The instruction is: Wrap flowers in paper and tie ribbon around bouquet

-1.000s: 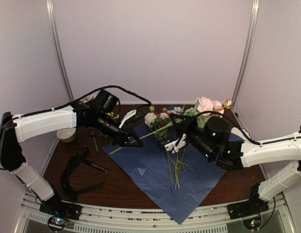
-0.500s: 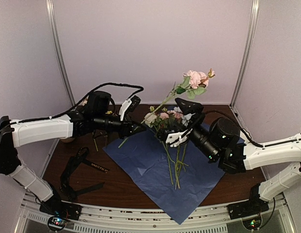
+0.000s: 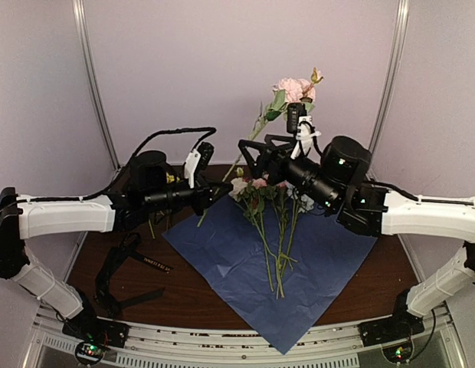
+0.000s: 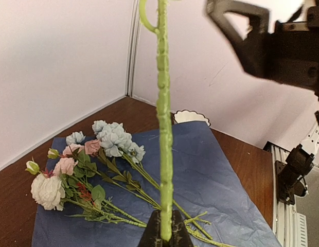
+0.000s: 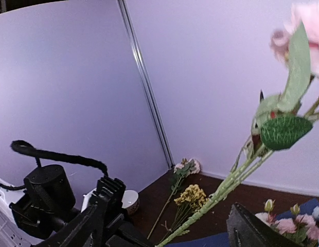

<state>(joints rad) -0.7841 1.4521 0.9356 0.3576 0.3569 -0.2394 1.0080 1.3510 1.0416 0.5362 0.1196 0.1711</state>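
A brown wooden worktop [image 3: 199,295] is seen below the two arms. On it a square sheet of blue paper [image 3: 322,268] is spread flat, one corner turned toward the near edge. A bunch of flowers [image 3: 272,238] is laid on the paper, the thin green stems pointing toward the near corner and the cream, pink and pale bluish heads lying at the far corner. A single pink-headed stem [image 3: 249,146] is held up off the worktop, slanted upward and to the right, its bloom raised well above the bunch. The left tool [image 4: 164,234] is clamped on the lower end of this stem. The right tool [image 3: 272,134] is spread wide, with the upper part of the stem passing through the gap between its fingers; no contact can be made out. A black ribbon [image 3: 153,264] with white lettering is lying on the bare wood to the left of the paper. A yellow-headed sprig [image 5: 189,196] and a small white bowl [image 5: 129,198] are seen near the back wall.
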